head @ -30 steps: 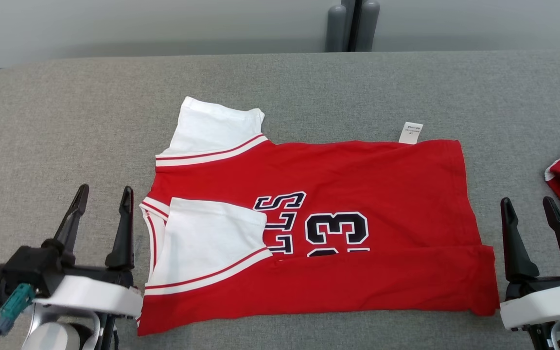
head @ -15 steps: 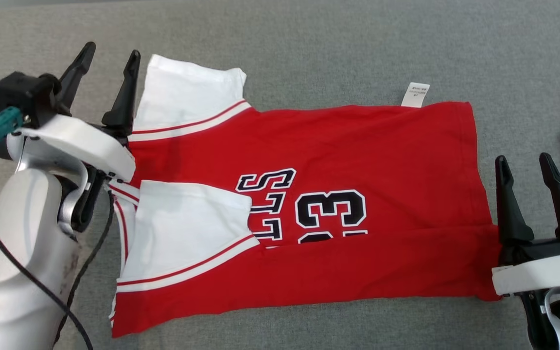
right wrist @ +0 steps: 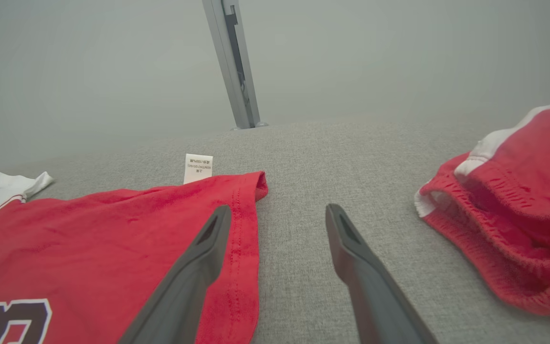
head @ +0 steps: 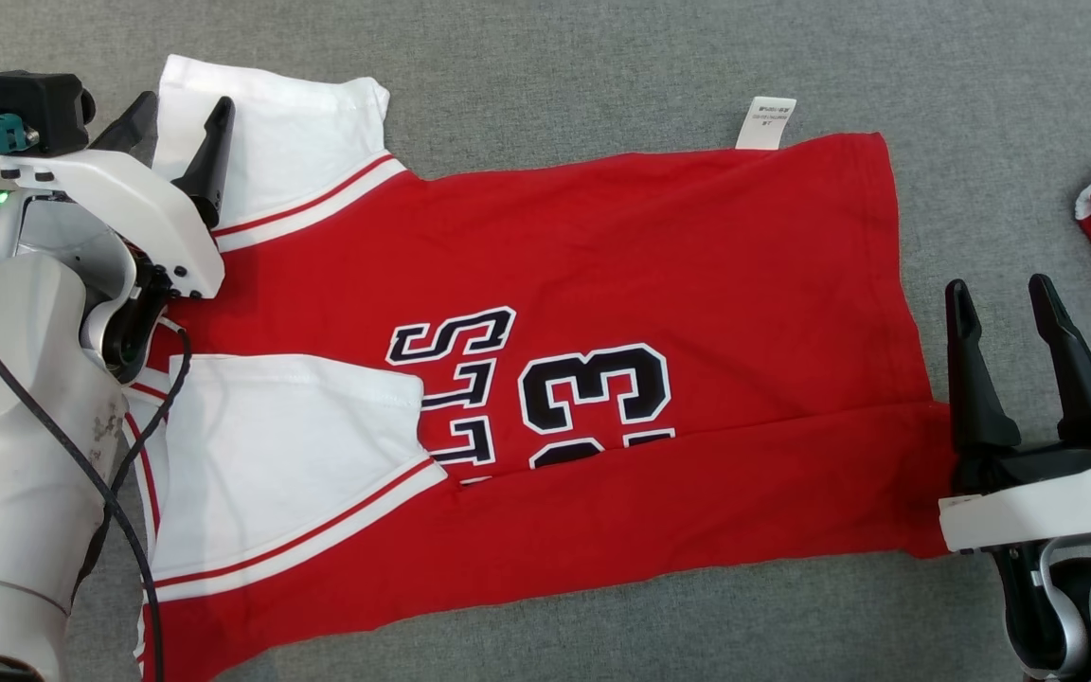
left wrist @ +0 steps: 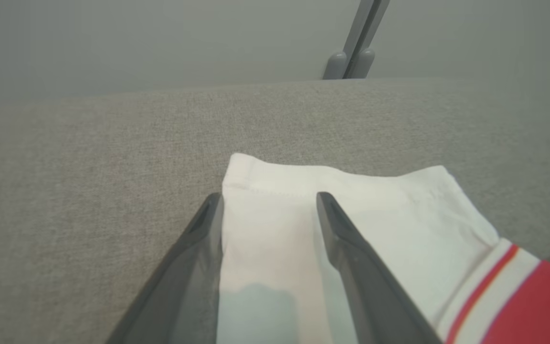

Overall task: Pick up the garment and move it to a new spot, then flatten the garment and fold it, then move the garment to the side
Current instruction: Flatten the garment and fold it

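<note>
The grey table (head: pixel 602 57) carried the red shirt (head: pixel 678 237), spread flat across its middle. Folding looked partly done: the near edge and near sleeve (head: pixel 271 445) were turned in, the far sleeve (head: pixel 290 123) was not, and moving it aside remained. The left gripper (head: pixel 183 101), wide and empty, stood over that far sleeve. The right gripper (head: pixel 997 282), equally wide, waited beside the hem.
</note>
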